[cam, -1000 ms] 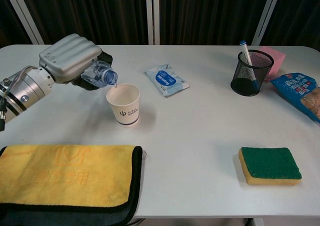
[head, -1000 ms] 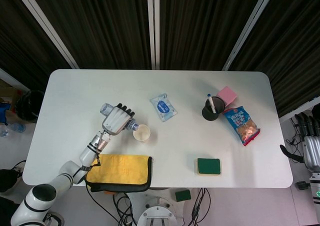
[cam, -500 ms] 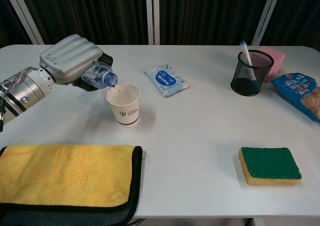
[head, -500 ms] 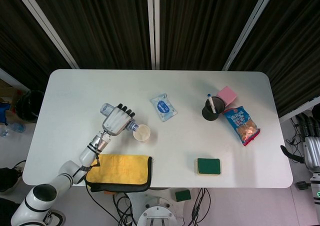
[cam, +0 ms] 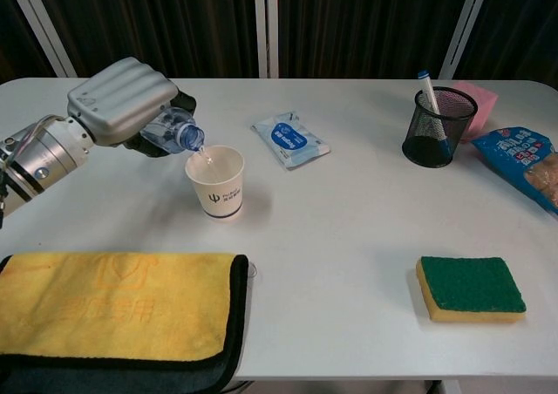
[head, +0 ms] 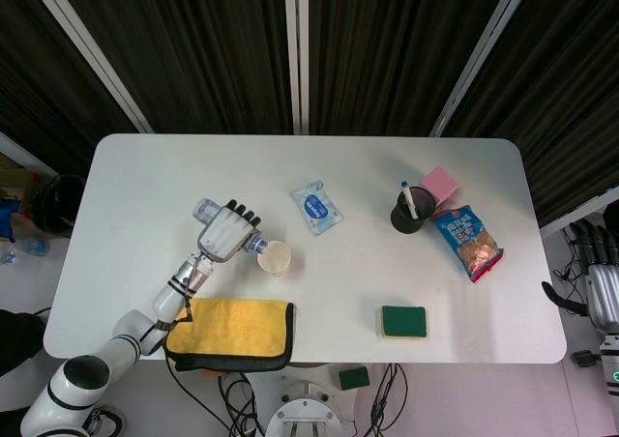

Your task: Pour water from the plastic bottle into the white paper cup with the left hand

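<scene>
1. The plastic bottle (cam: 173, 132) lies tipped nearly level, its open mouth just over the rim of the white paper cup (cam: 215, 181) from ten o'clock; a thin trickle of water shows there.
2. The left hand (cam: 122, 102) has its fingers clamped round the bottle.
3. Judged mid-pour; next calls for holding the tilt steady, then righting the bottle.
4. The yellow cloth (cam: 113, 302) lies at the cup's seven o'clock, the wipes packet (cam: 290, 139) at two o'clock, with open table at three.
5. The right hand (head: 600, 268) hangs off the table's edge; its fingers can be made out.

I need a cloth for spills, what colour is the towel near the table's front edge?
Yellow with a black border; the towel shows best in the chest view.
</scene>
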Controlling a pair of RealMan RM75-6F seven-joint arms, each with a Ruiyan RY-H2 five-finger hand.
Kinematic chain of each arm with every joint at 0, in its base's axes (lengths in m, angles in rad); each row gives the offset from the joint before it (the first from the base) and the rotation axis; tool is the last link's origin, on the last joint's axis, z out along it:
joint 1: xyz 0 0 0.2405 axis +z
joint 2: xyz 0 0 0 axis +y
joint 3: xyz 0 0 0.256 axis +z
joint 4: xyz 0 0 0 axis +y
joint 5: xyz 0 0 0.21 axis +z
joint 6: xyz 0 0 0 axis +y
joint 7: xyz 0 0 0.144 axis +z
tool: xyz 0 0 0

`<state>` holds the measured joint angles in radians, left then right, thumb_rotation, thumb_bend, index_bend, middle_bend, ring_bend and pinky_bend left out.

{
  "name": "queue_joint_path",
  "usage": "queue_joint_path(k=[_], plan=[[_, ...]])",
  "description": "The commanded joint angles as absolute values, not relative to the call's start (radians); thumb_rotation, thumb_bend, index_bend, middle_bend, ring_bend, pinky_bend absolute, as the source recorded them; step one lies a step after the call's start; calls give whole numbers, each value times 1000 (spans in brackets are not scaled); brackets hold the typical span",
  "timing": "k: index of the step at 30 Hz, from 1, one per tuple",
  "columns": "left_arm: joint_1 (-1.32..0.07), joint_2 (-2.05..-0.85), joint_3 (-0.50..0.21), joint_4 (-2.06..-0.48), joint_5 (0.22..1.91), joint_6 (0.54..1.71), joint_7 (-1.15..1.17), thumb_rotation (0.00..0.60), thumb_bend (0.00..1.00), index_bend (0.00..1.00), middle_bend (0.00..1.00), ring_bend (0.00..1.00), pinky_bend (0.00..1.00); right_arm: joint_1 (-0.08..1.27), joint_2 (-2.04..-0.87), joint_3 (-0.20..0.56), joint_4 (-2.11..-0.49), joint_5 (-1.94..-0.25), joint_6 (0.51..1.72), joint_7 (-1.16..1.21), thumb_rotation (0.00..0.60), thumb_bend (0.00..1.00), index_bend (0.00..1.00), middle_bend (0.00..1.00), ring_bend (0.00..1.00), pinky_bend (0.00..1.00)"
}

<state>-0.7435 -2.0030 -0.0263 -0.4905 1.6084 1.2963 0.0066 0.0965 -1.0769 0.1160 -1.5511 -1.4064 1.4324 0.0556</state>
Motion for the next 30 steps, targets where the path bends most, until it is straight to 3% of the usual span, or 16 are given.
queue_joint_path(k=[1,11,19,24,30], plan=[[-744,-2001,-29,-495,1605,1295,2,600,335,723,700,655,580,98,-1076,115,-1551,-1411,1432,57,539,194,0,0,0,0],[-740,-1992,-45,-533,1588,1296,-53,600,334,723,700,654,580,106,-1082,117,-1542,-1396,1411,62,540,193,0,0,0,0],[-729,-1968,-94,-639,1532,1274,-238,600,314,724,699,650,580,106,-1082,119,-1544,-1389,1409,62,539,194,0,0,0,0],[-700,-1955,-159,-719,1457,1261,-459,600,312,724,699,650,579,106,-1082,118,-1543,-1385,1403,61,542,194,0,0,0,0],[-667,-1954,-264,-740,1316,1142,-775,600,312,725,699,650,575,105,-1083,118,-1543,-1382,1403,60,540,194,0,0,0,0]])
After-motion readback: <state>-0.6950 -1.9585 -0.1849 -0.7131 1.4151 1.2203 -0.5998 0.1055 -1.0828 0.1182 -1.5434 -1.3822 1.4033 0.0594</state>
